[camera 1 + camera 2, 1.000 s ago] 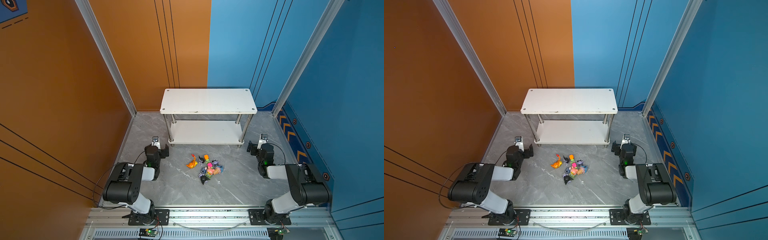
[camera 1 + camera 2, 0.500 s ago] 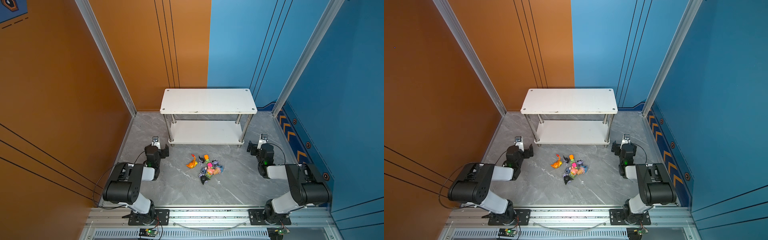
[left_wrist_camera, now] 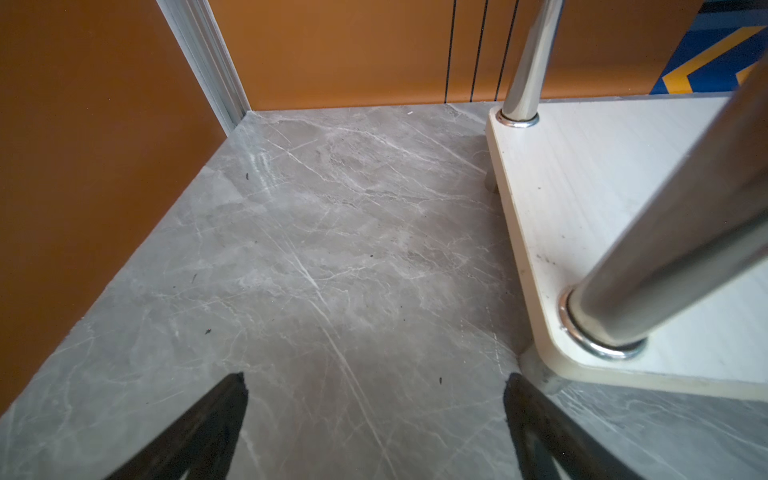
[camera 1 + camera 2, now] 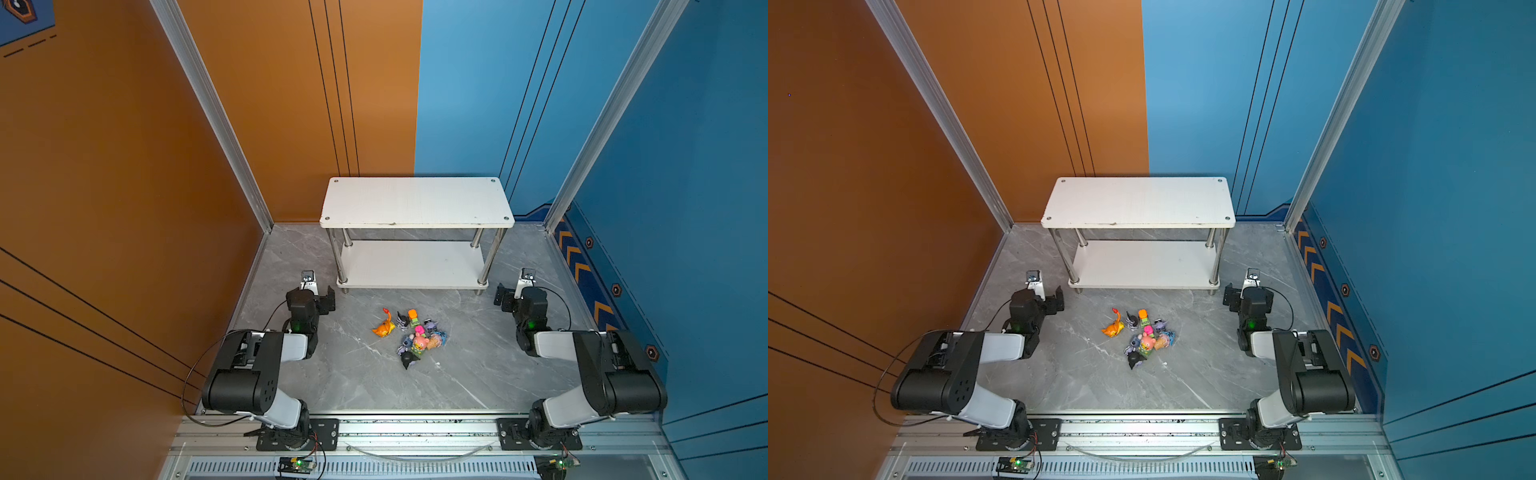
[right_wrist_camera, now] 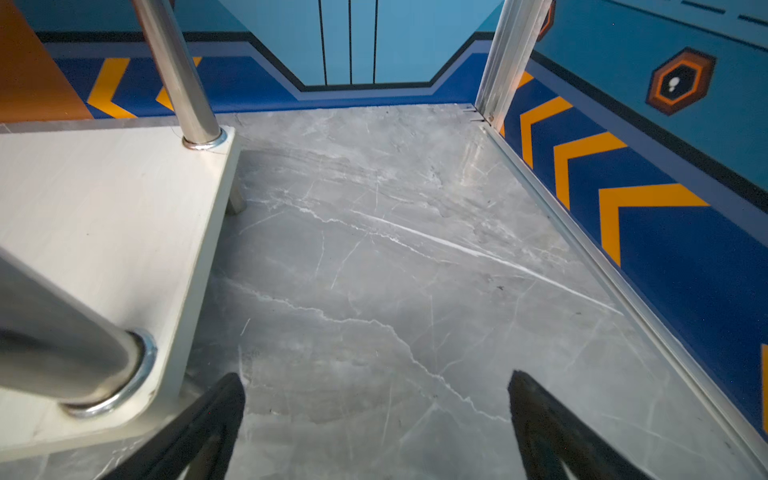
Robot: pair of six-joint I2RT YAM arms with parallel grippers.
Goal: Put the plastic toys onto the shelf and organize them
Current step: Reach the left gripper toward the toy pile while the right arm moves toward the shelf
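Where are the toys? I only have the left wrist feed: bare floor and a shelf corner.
Observer: In both top views the plastic toys lie in a loose pile on the floor, in front of the shelf, between the two arms.
Operator: Anything on the shelf yet?
Observer: No toy shows on either board.
Operator: Right gripper?
Observer: The right gripper is open and empty, beside the shelf's right front post, well apart from the pile.
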